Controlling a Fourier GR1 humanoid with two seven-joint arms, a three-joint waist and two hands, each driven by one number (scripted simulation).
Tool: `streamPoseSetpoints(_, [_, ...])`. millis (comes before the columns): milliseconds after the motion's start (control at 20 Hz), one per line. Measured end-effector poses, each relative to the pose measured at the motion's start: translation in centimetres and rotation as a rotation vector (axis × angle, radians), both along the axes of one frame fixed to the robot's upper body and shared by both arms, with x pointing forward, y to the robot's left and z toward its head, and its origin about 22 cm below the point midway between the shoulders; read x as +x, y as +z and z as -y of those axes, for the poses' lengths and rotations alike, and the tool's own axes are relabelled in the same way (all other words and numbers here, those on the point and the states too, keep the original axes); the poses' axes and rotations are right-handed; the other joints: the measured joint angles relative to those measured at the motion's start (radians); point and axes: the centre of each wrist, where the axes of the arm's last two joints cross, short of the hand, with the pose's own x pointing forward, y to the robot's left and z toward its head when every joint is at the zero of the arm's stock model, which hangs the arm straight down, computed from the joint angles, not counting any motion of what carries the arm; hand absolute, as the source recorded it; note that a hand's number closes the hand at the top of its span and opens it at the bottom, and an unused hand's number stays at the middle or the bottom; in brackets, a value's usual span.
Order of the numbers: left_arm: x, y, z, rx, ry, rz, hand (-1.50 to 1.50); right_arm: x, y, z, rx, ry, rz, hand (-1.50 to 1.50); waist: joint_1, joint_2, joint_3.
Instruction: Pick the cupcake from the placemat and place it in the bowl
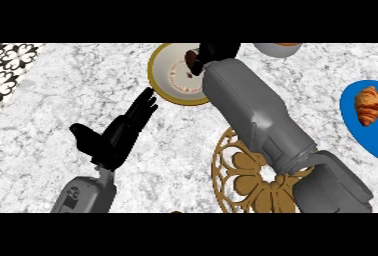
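Cupcake (193,61) sat curled in our right hand (214,51) fingers (201,52) above the bowl (164,67); releasing came next; left hand (118,132) fingers straight.

Grey-white speckled marble counter (66,105); black-and-white patterned tile (13,62) at upper left corner.
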Motion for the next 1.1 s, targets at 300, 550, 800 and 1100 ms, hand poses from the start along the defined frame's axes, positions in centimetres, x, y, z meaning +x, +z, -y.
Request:
streamPoseSetpoints(300, [-0.1, -0.2, -0.6, 0.001, 0.006, -0.008, 0.00, -0.4, 0.2, -0.2, 0.262, 0.047, 0.258, -1.50, -0.009, -0.005, 0.002])
streamPoseSetpoints(550, [-0.1, -0.1, -0.6, 0.000, 0.014, -0.021, 0.00, -1.5, 0.7, -0.5, 0.444, 0.123, 0.507, -1.50, -0.021, -0.018, 0.003])
streamPoseSetpoints(800, [-0.7, -0.8, -1.0, 0.003, 0.032, -0.038, 0.00, -4.5, -0.2, -1.6, 0.567, 0.238, 0.640, -1.50, -0.040, -0.035, 0.002])
streamPoseSetpoints(1100, [-1.1, -1.4, -2.9, 0.009, 0.080, -0.060, 0.00, -10.6, -2.6, -3.5, 0.671, 0.392, 0.713, -1.50, -0.087, -0.056, 0.000])
